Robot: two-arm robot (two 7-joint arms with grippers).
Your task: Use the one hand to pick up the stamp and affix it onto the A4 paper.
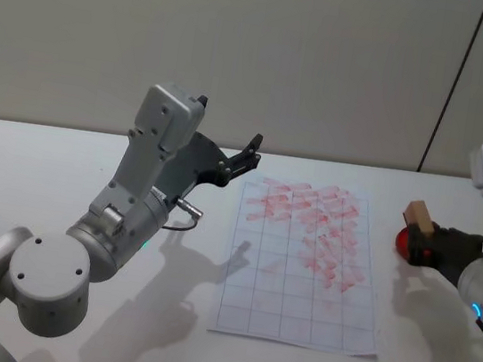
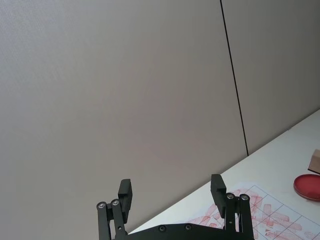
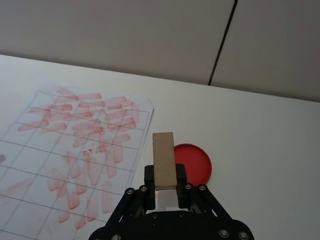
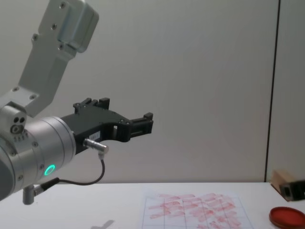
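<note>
The stamp [image 3: 164, 159], a small tan block, stands upright in my right gripper [image 3: 165, 179], whose black fingers are shut on its lower part. In the head view the stamp [image 1: 417, 212] and right gripper [image 1: 419, 233] hover just above the red ink dish [image 1: 403, 242], to the right of the A4 paper [image 1: 301, 266]. The paper is white with a faint grid and is covered in red stamp marks. My left gripper [image 1: 252, 149] is raised off the table, left of the paper's far corner. Its fingers [image 2: 125, 194] stand open and hold nothing.
The red dish [image 3: 194, 163] lies on the white table [image 1: 64, 165] close to the paper's right edge. The big silver left arm [image 1: 119, 218] stands over the table's left part. A pale wall [image 1: 286, 52] rises behind the table.
</note>
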